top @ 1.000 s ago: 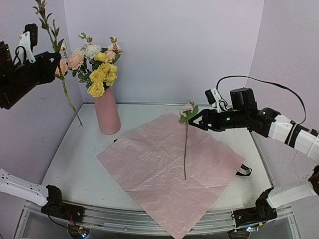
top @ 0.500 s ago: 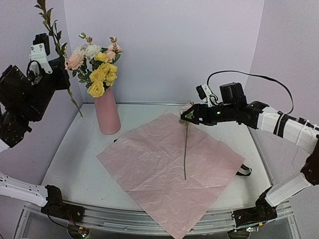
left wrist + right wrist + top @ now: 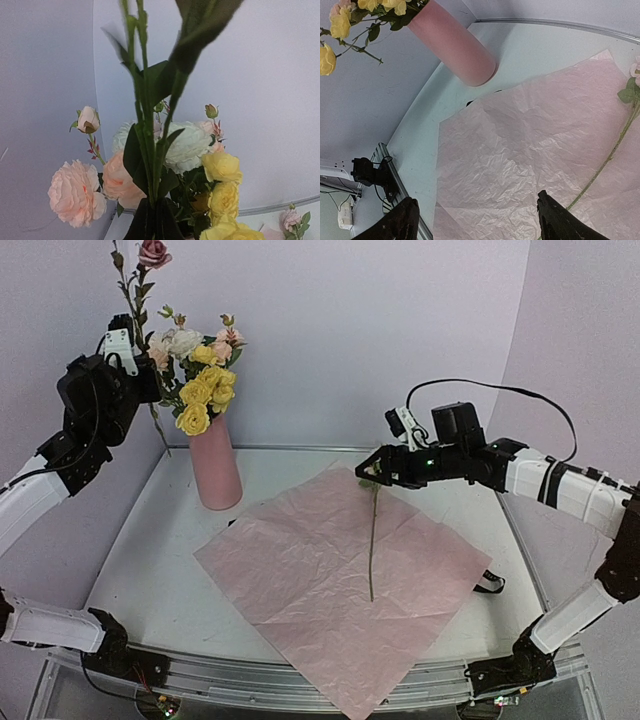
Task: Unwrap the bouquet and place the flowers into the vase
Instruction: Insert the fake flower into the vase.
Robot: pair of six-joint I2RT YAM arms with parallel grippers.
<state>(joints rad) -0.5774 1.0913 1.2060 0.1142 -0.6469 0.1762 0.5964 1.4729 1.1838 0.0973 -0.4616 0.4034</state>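
The salmon-pink vase stands at the back left with several yellow, pink and cream flowers in it. My left gripper is shut on a long leafy stem with a pink rose on top, held upright just left of the vase's blooms. In the left wrist view the fingers pinch the green stem in front of those flowers. The bouquet's pink paper lies spread flat. One flower stem rests on it. My right gripper hangs open over that stem's bloom.
A black ribbon lies at the paper's right edge. Purple walls close in behind and on both sides. In the right wrist view the vase stands beyond the paper, and the lying stem runs right of the open gripper.
My left arm has swung in and up, bringing its stem upright beside the vase's flowers. My right gripper has moved left, over the lying flower's bloom.
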